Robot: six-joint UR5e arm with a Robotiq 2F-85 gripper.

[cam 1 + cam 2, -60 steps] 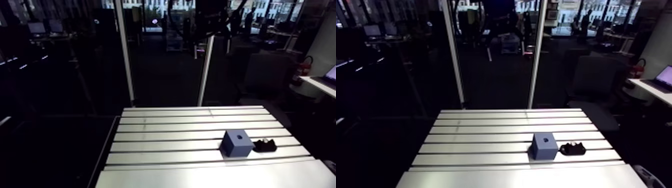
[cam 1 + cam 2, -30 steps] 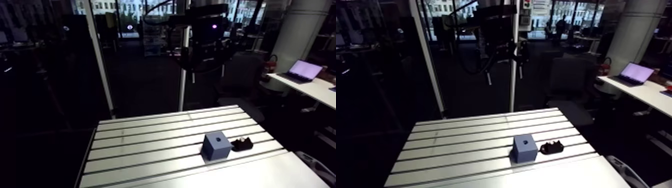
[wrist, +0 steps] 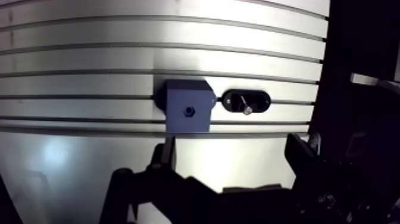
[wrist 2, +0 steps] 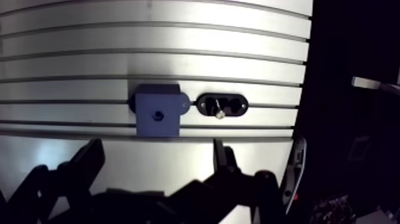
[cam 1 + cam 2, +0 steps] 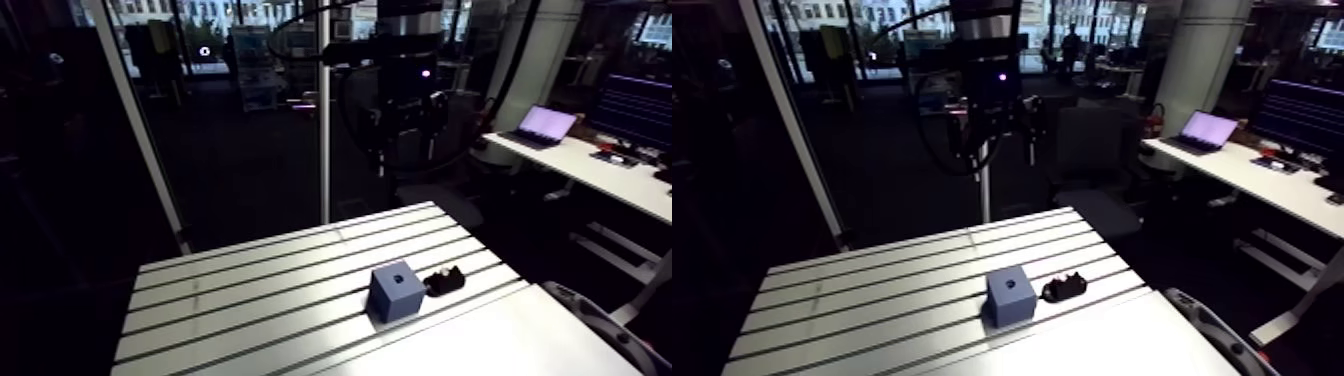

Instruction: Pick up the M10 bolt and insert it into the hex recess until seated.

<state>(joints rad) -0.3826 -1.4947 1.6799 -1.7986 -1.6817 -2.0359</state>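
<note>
Black fingers (image 3: pixel 166 152) nearest me on wrist cam: two, spread wide, so gripper (image 3: pixel 232 142) gaping, holding nothing, well above slotted aluminium table (image 3: pixel 89 59). Ahead of it I count one blue block (image 3: pixel 187 107) with one small dark recess (image 3: pixel 190 111) in top face. Just beside block, one black cradle (image 3: pixel 262 100), one M10 bolt (image 3: pixel 246 109) sitting in it.

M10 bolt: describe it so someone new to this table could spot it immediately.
On the slotted aluminium table sits a single blue block with a small dark recess in its top face. Right beside it lies a black oval holder. The bolt is the small pale metallic piece in that holder's middle, the only bright spot on the black holder.
</note>
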